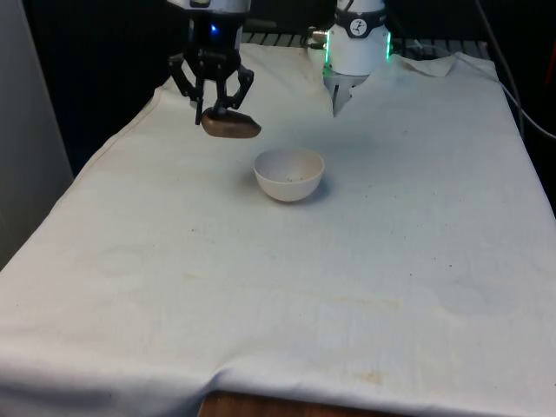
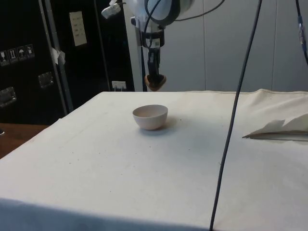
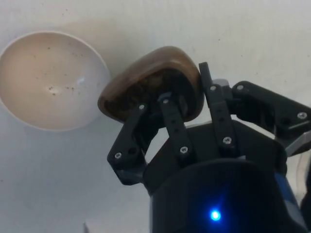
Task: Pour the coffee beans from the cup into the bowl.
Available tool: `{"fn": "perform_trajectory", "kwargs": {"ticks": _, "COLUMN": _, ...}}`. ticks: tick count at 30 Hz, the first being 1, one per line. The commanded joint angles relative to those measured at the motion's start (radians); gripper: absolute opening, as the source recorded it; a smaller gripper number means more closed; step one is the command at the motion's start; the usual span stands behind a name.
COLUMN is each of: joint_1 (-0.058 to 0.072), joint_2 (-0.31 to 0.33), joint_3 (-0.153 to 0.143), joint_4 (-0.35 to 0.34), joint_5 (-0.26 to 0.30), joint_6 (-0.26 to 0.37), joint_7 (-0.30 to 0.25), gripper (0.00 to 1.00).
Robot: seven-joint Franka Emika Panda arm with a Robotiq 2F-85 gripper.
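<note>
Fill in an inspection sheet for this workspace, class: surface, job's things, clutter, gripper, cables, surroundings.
Surface: white cloth over the table, faintly stained, wrinkled at the far end.
Job's things: brown cup held in the air, beside the bowl rather than over it; white bowl upright on the cloth, a few dark specks inside.
Clutter: nothing seen.
Gripper: gripper shut on the cup, above the cloth.
Cables: black cable hanging across the side view.
Surroundings: dark cabinets behind the table in the side view.
</note>
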Motion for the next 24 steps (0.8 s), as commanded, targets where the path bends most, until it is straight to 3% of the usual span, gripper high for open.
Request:
{"fn": "perform_trajectory", "kwargs": {"ticks": 1, "joint_1": 0.012, "joint_2": -0.001, "joint_3": -0.015, "joint_4": -0.003, "joint_5": -0.037, "joint_6": 0.012, "joint_7": 0.030, "gripper": 0.04}}
{"fn": "perform_trajectory", "kwargs": {"ticks": 4, "joint_1": 0.013, "joint_2": 0.000, "joint_3": -0.014, "joint_4": -0.001, "joint_5": -0.070, "joint_6": 0.009, "joint_7": 0.056, "gripper": 0.04}}
{"fn": "perform_trajectory", "kwargs": {"ticks": 5, "joint_1": 0.003, "joint_2": 0.000, "joint_3": 0.000, "joint_4": 0.000, "joint_5": -0.047, "joint_6": 0.000, "joint_7": 0.039, "gripper": 0.04}}
{"fn": "perform_trajectory", "kwargs": {"ticks": 6, "joint_1": 0.013, "joint_2": 0.001, "joint_3": -0.014, "joint_4": 0.000, "joint_5": -0.080, "joint_6": 0.009, "joint_7": 0.065, "gripper": 0.04}}
{"fn": "perform_trajectory", "kwargs": {"ticks": 23, "joint_1": 0.016, "joint_2": 0.000, "joint_3": -0.007, "joint_4": 0.007, "joint_5": -0.247, "joint_6": -0.011, "joint_7": 0.236, "gripper": 0.04}}
{"fn": "perform_trajectory", "kwargs": {"ticks": 24, "joint_1": 0.006, "joint_2": 0.001, "joint_3": 0.002, "joint_4": 0.004, "joint_5": -0.228, "joint_6": -0.004, "joint_7": 0.215, "gripper": 0.04}}
